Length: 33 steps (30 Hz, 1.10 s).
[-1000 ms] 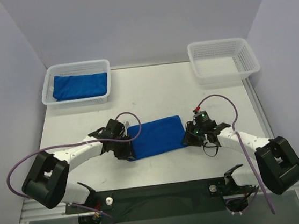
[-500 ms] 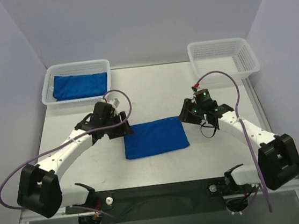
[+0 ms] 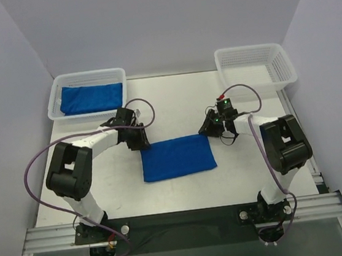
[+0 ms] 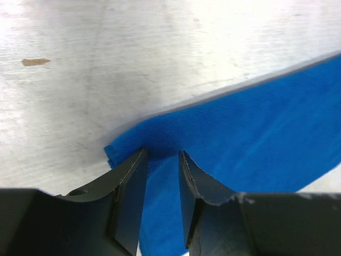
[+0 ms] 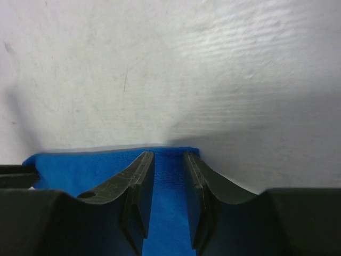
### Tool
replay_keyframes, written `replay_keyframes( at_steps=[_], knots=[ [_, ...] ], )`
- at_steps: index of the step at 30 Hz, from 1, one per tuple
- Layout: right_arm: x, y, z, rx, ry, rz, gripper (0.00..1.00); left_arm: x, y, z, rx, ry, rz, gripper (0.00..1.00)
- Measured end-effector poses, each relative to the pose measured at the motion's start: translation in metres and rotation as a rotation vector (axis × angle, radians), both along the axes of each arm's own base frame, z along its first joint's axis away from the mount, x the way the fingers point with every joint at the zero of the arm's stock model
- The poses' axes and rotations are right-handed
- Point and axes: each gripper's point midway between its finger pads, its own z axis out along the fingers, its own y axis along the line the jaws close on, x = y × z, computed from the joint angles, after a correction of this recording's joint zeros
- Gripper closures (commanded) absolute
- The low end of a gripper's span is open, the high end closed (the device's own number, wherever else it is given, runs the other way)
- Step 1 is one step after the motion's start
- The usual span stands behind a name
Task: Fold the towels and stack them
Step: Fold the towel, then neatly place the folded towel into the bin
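Straddling far corners of the flat blue towel: left gripper and right gripper, jaws narrowly apart, cloth between them, not clamped.

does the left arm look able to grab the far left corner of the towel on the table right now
Probably yes. The left gripper is open with its fingers straddling the corner of the blue towel, and the cloth lies unclamped between them. The right gripper sits at the opposite far corner, well apart.

Towel mid-table — baskets behind.
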Motion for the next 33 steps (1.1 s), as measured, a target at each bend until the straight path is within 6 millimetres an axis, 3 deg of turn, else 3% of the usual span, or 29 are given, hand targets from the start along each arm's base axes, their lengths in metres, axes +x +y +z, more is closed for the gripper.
replay_keyframes(
  at_steps=[2, 6, 9, 11, 16, 20, 24, 26, 28, 30, 33],
  knots=[
    [0.007, -0.006, 0.001, 0.021, -0.016, -0.025, 0.71, 0.0, 0.007, -0.011, 0.006, 0.024, 0.019, 0.6],
    [0.012, -0.015, 0.001, 0.034, -0.027, -0.046, 0.71, 0.004, 0.01, -0.011, -0.015, 0.02, 0.032, 0.57],
    [0.011, -0.017, 0.002, 0.018, -0.039, -0.026, 0.7, 0.004, 0.009, -0.006, -0.023, 0.009, 0.026, 0.49],
    [0.007, -0.023, 0.004, -0.017, -0.041, -0.009, 0.69, 0.005, 0.009, 0.001, -0.026, -0.01, 0.023, 0.38],
    [-0.002, -0.029, 0.037, -0.092, -0.1, 0.041, 0.65, 0.006, 0.01, 0.043, -0.055, -0.105, 0.025, 0.17],
    [-0.013, -0.007, 0.069, -0.104, -0.179, 0.123, 0.66, 0.003, 0.011, 0.091, -0.093, -0.22, 0.026, 0.19],
    [-0.04, 0.02, 0.076, -0.087, -0.192, 0.205, 0.68, -0.014, 0.004, 0.116, -0.124, -0.28, -0.002, 0.26],
    [-0.06, 0.026, 0.067, -0.076, -0.16, 0.228, 0.69, -0.034, -0.006, 0.111, -0.132, -0.263, -0.046, 0.27],
    [-0.083, 0.025, 0.05, -0.062, -0.103, 0.23, 0.69, -0.063, -0.021, 0.093, -0.132, -0.205, -0.107, 0.27],
    [-0.11, 0.015, 0.025, -0.064, -0.021, 0.214, 0.69, -0.092, -0.029, 0.07, -0.114, -0.127, -0.153, 0.28],
    [-0.135, 0.0, 0.002, -0.085, 0.052, 0.185, 0.67, -0.124, -0.025, 0.038, -0.081, -0.019, -0.167, 0.28]
  ],
)
